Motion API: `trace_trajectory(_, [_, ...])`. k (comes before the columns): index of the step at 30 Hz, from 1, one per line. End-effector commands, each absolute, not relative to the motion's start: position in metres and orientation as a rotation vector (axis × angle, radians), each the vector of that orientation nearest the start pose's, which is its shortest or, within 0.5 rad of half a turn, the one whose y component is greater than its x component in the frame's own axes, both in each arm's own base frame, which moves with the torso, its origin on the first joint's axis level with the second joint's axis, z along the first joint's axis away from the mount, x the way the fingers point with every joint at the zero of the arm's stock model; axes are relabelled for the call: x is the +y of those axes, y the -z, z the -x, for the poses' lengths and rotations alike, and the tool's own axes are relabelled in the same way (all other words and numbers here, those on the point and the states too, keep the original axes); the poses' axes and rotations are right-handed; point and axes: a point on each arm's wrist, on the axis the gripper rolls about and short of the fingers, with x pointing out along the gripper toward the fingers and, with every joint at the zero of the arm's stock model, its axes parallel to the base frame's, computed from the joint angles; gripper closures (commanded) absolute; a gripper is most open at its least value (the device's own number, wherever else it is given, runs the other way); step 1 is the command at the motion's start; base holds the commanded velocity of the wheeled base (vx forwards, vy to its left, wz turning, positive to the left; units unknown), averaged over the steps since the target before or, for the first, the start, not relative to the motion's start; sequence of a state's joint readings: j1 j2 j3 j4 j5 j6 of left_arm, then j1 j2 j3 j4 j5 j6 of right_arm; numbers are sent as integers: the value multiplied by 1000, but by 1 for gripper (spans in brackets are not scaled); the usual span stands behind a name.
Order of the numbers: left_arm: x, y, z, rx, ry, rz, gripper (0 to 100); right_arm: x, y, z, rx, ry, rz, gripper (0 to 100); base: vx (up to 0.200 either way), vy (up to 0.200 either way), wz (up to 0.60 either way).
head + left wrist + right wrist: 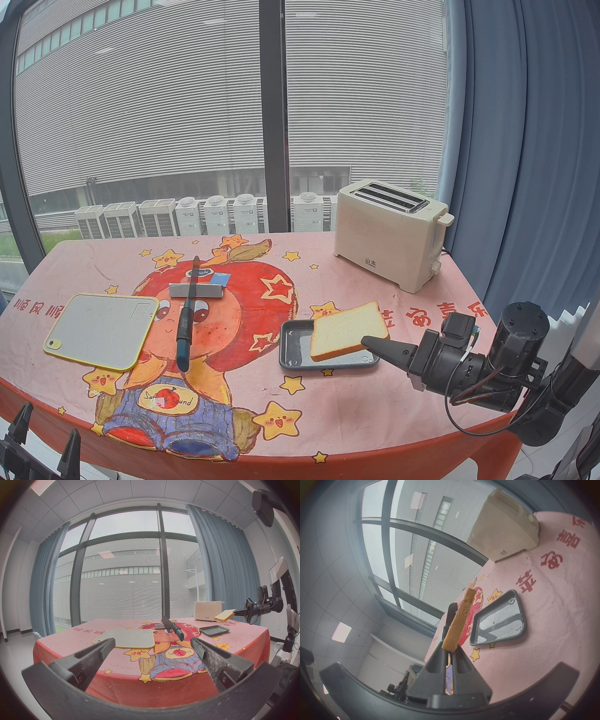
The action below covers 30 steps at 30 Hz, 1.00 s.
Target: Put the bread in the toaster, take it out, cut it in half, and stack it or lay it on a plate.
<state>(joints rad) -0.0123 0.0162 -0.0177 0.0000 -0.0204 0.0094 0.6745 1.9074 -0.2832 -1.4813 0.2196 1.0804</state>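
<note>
Black left gripper (152, 644): gapes wide, grips nothing, with cutting board (100, 330) and knife (185, 319) ahead, probably for slicing. Right gripper (369, 342): clamps bread (347, 330) by one edge, roughly flat above tray (294, 362) just beneath; faces toaster (387, 240) beyond, slots upward, likely for loading.

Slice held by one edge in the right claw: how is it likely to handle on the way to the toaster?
The bread slice juts out flat from the right claw, so it is probably light and fairly stiff. Pinched only at one edge, it may crush or tear there. A sudden swing might make it sag.
</note>
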Motion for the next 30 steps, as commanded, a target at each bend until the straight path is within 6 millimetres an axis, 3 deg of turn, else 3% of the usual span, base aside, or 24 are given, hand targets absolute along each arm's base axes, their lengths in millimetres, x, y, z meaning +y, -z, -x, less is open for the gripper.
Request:
trace_trajectory(1, [0,-76,22,9,32,-9,0,171,-90,-200,574,-718,-908,100,0,0,0])
trace_trajectory(15, [0,-76,22,9,34,-9,0,178,-89,-191,429,-676,-668,100,0,0,0])
trace_trajectory(30, [0,-76,22,9,32,-9,0,176,-77,-167,379,-686,-400,100,0,0,0])
